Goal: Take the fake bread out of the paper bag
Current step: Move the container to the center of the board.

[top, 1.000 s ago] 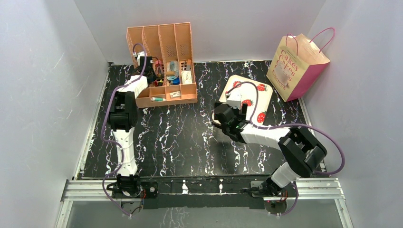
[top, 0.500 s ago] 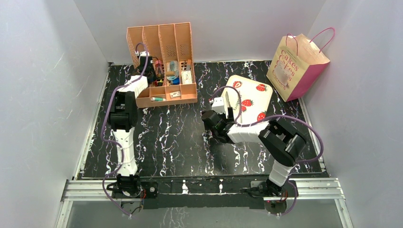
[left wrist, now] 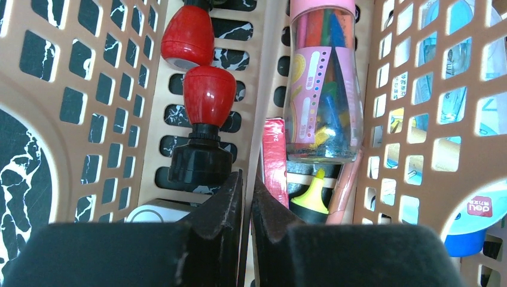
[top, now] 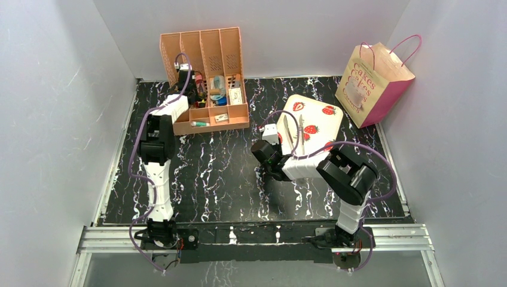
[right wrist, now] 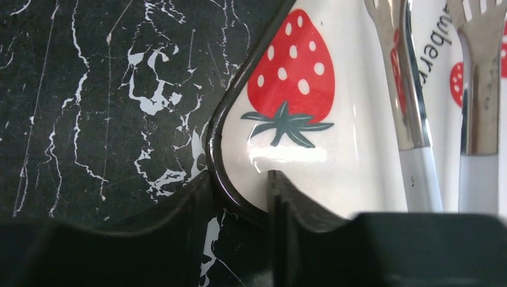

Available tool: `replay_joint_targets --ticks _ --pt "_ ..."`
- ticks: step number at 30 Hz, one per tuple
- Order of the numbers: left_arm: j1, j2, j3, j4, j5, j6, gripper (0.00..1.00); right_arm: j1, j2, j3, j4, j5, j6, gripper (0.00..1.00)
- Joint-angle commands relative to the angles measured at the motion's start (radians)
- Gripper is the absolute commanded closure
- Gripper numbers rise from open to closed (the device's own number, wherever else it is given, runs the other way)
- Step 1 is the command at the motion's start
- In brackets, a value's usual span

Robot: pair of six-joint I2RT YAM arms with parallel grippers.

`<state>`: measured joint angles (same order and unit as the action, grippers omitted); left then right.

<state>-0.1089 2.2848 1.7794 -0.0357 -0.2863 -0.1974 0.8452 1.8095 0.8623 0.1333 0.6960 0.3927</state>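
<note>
The black, white-veined worktop [top: 227,173] fills the floor of a white-walled cell. On it the right arm [top: 347,173] folds back on itself and reaches left toward the centre, while the left arm [top: 156,143] stretches to the far left.

A peach organiser [top: 209,45] stands at the far left, its tall slotted back behind low front compartments. The paper bag [top: 370,89], tan with "Cakes" lettering, a magenta side and pink cord handles, stands upright in the far right corner, close to the right wall and well apart from both arms. Its inside is hidden, so the fake bread cannot be seen.

Between bag and organiser lies a white tray [top: 317,118] printed with strawberries, and a pair of metal forks [top: 294,133] rests on its left part.

The right tool [right wrist: 239,176] sits at the tray's near left corner, one finger outside the dark rim on the worktop side and one over the white surface; it is closing but not yet clenched on the rim.

The left tool [left wrist: 247,179] is inside the organiser, its fingers drawn almost together on a thin peach divider. Just beyond it stand a red-capped black item [left wrist: 206,101], a clear bottle of coloured pens [left wrist: 323,101] and a yellow highlighter [left wrist: 314,194].
</note>
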Motion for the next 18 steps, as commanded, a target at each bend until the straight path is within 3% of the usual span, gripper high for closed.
replay_joint_targets --ticks 1,3,9,18 --pt "-0.036 0.048 0.039 -0.003 -0.005 -0.002 1.0 -0.002 0.037 -0.005 -0.036 -0.067 -0.018 0.75" --pt "-0.042 0.053 0.046 -0.004 -0.003 -0.002 1.0 -0.002 0.032 -0.02 -0.038 -0.104 -0.015 0.87" --pt "-0.065 0.061 0.055 0.0 0.006 0.012 1.0 0.001 -0.002 -0.07 -0.043 -0.218 0.005 0.98" --pt "-0.127 0.071 0.09 0.002 0.031 0.041 1.0 0.07 -0.039 -0.083 -0.097 -0.312 0.033 1.0"
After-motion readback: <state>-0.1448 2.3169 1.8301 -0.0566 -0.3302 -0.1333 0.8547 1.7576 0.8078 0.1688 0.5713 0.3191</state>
